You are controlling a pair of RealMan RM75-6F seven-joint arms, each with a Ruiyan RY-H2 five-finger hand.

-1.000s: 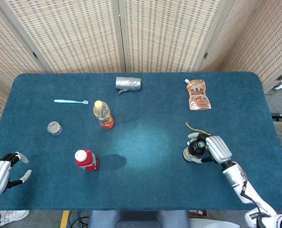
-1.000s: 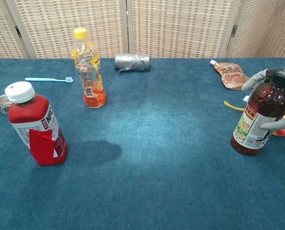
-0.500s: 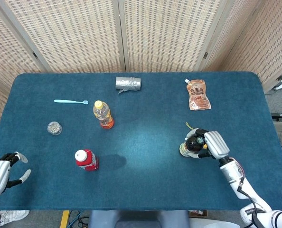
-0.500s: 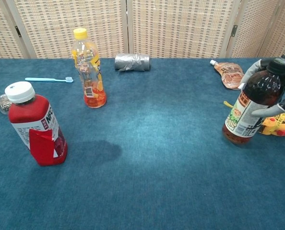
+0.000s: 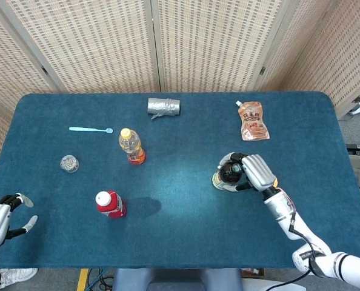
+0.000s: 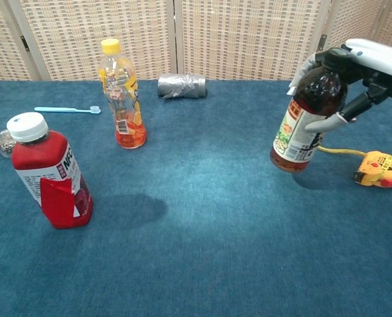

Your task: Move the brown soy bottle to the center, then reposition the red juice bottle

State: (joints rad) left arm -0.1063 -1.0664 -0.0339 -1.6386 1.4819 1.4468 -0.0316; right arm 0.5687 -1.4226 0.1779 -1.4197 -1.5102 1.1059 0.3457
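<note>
Your right hand (image 6: pixel 354 76) is wrapped around the upper part of the brown soy bottle (image 6: pixel 307 112), fingers curled on both sides of its neck and shoulder, and the bottle tilts slightly, its base looking just clear of the table (image 5: pixel 186 236), though the chest view doesn't settle that. The bottle sits right of the table's middle. Your left hand (image 5: pixel 1 217) hangs off the near left edge, fingers spread and holding nothing. The red juice bottle (image 6: pixel 44 172) stands upright at the near left with its white cap on. Beyond it stands a yellow-capped bottle (image 6: pixel 120 96) with orange liquid low in it. A yellow tape measure (image 6: pixel 381 168) lies just right of the soy bottle. Farther back lie a grey tape roll (image 5: pixel 163 107), a sauce pouch (image 5: pixel 253 121), a light-blue toothbrush (image 5: pixel 90 129) and a small clear lidded cup (image 5: pixel 69 163).
</note>
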